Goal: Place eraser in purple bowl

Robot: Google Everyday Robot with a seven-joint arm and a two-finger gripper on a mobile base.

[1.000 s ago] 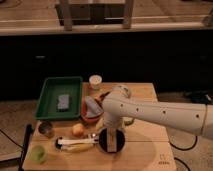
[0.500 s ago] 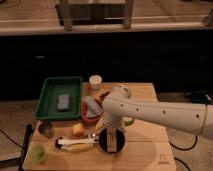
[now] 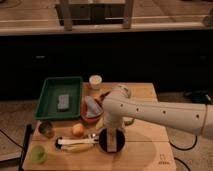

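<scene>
- The purple bowl sits near the front edge of the wooden table, and everything below is placed from it.
- The gripper hangs straight down into the bowl from the white arm, which reaches in from the right.
- Whether the gripper is apart or closed cannot be told, and the eraser cannot be made out either in it or in the bowl; only the bowl's dark inside and rim show on both sides of the gripper.
- Just left of the bowl lies a white-handled tool with a yellowish piece along it, its end close to the bowl's rim.
- Up and left of the bowl, a small orange fruit rests on the table.
- Behind the bowl stands an orange-red bowl holding a grey, folded-looking thing that sticks up above its rim.
- Farther back and left of the bowl is a green tray with one grey block lying flat inside it.
- Behind the bowl, near the table's far edge, stands a small white cup; its contents do not show.
- Left of the bowl, beyond the fruit, is a small dark metal cup.
- At the front left corner, well apart from the bowl, sits a light-green cup.
</scene>
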